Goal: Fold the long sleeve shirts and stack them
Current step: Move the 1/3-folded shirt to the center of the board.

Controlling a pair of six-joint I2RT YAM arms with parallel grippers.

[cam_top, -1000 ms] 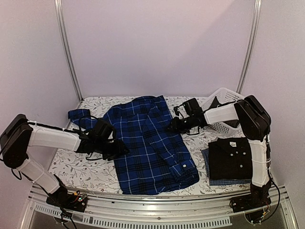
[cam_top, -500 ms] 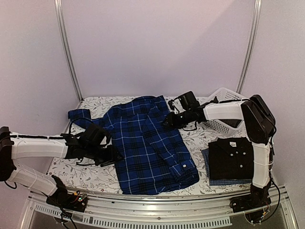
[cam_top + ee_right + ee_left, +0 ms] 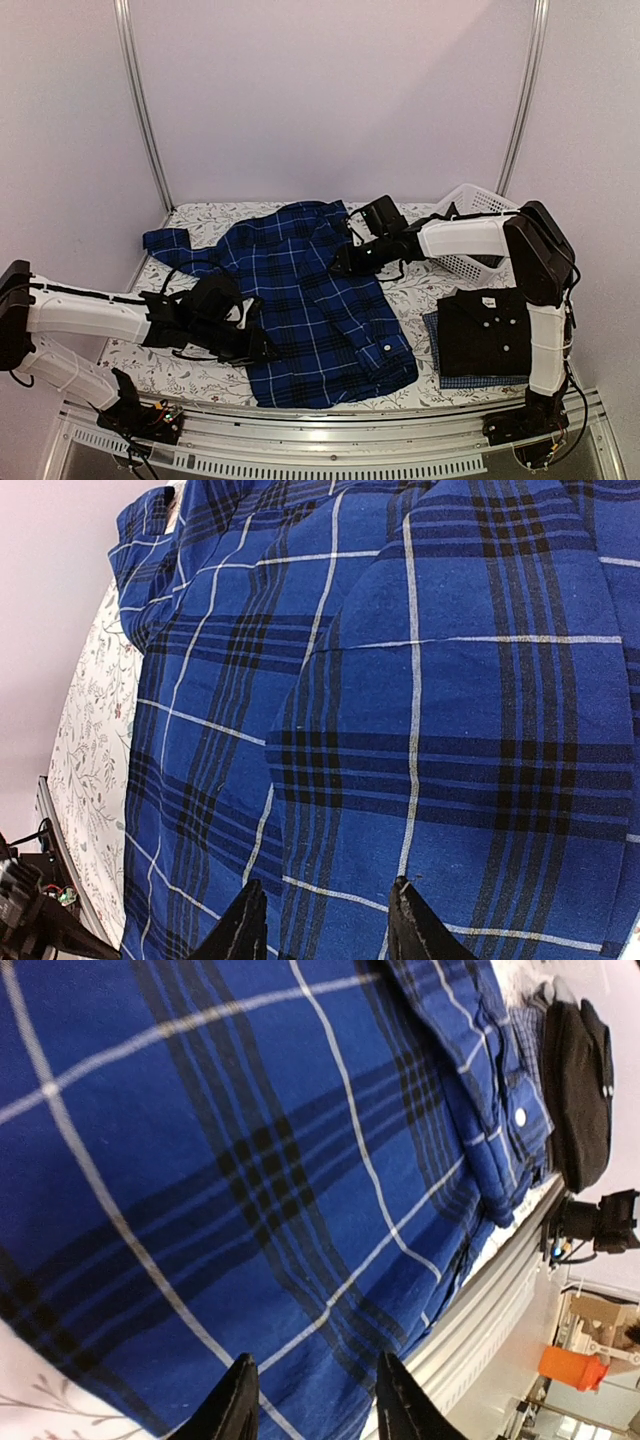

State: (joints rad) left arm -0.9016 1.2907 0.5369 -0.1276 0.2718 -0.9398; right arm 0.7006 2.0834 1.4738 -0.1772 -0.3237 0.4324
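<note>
The dark blue plaid shirt point(image 3: 310, 300) lies spread on the table's middle, one sleeve folded across its lower right. It fills the left wrist view point(image 3: 250, 1160) and the right wrist view point(image 3: 400, 700). My left gripper point(image 3: 262, 347) is open over the shirt's lower left edge, jaws apart above the cloth point(image 3: 312, 1400). My right gripper point(image 3: 338, 266) is open over the shirt's upper right part point(image 3: 325, 920). The black shirt point(image 3: 487, 328) lies folded on the fine blue check shirt point(image 3: 440, 362) at the right front.
A white lattice basket point(image 3: 475, 215) stands at the back right, behind the right arm. The table's floral cloth point(image 3: 160, 355) shows at the left. A metal rail point(image 3: 330, 440) runs along the near edge.
My left gripper has moved right and toward the near edge, onto the shirt's lower left edge. My right gripper has moved left over the shirt's upper right part.
</note>
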